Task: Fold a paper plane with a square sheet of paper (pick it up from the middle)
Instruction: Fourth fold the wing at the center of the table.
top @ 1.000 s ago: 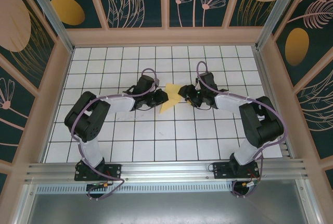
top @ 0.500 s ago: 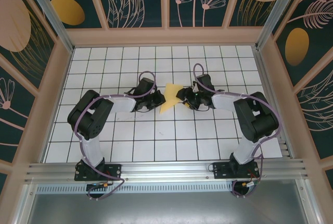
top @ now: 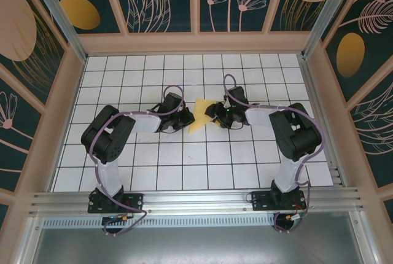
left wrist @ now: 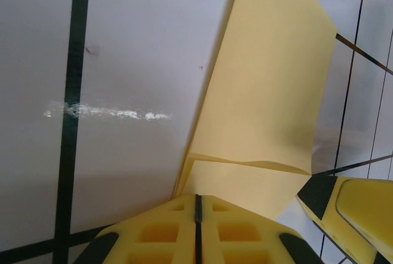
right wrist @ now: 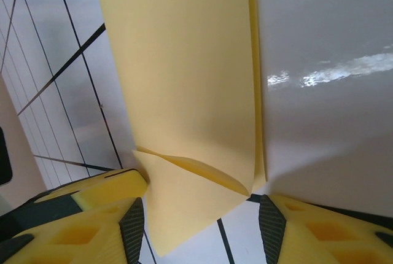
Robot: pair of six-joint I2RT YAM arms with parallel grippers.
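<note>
left end effector (left wrist: 198,205) pads together, apparently pinching folded paper (left wrist: 264,92) over white gridded table (left wrist: 135,61)

Yellow paper (left wrist: 264,92): far end cut off by both wrist views' upper edge; near end hidden behind left gripper (left wrist: 198,205).

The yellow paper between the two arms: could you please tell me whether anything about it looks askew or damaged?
Nothing looks torn. The partly folded sheet of paper lies at a slant to the table grid, and its small folded flap looks slightly lifted, not pressed flat, inside the open right tool.
</note>
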